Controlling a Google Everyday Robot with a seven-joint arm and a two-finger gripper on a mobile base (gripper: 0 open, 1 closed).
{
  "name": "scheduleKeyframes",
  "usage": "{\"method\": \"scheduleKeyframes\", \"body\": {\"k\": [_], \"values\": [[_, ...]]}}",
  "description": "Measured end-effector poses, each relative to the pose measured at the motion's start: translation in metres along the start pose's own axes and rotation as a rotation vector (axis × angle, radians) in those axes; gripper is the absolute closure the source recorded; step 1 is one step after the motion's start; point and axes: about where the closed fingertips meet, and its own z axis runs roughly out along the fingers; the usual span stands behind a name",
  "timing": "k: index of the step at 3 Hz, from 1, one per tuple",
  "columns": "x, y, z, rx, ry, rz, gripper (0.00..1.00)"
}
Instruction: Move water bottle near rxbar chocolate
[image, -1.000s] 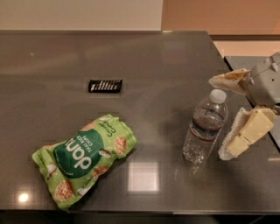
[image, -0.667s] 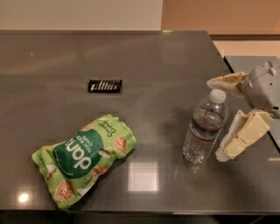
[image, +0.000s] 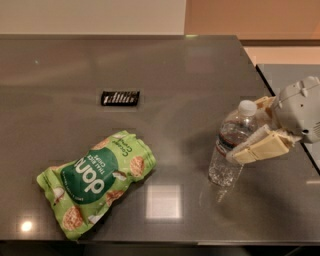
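Observation:
The water bottle (image: 231, 150), clear with a white cap, stands upright on the grey table (image: 190, 75) at the right. My gripper (image: 245, 131) reaches in from the right edge and is closing around the bottle's upper body. One cream finger (image: 257, 148) lies across its front and the other (image: 263, 103) sits behind, by the cap. The rxbar chocolate (image: 120, 97), a small flat black bar with white lettering, lies at the middle left, well away from the bottle.
A large green snack bag (image: 95, 181) lies at the front left, between the bar and the table's front edge. The table's right edge (image: 272, 92) runs just behind the gripper body.
My gripper moved left from beside the bottle, so its fingers now sit on either side of it, and the gap between them has narrowed. The bottle, bar and bag have not moved.

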Motion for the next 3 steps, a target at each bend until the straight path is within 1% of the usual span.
{"method": "scheduleKeyframes", "body": {"k": [1,2,3], "values": [[-0.006,0.002,0.002,-0.003,-0.022,-0.002,0.65],[-0.023,-0.003,0.0,0.014,-0.033,-0.006,0.89],[-0.05,-0.019,0.0,0.043,-0.034,-0.017,1.0]]}}
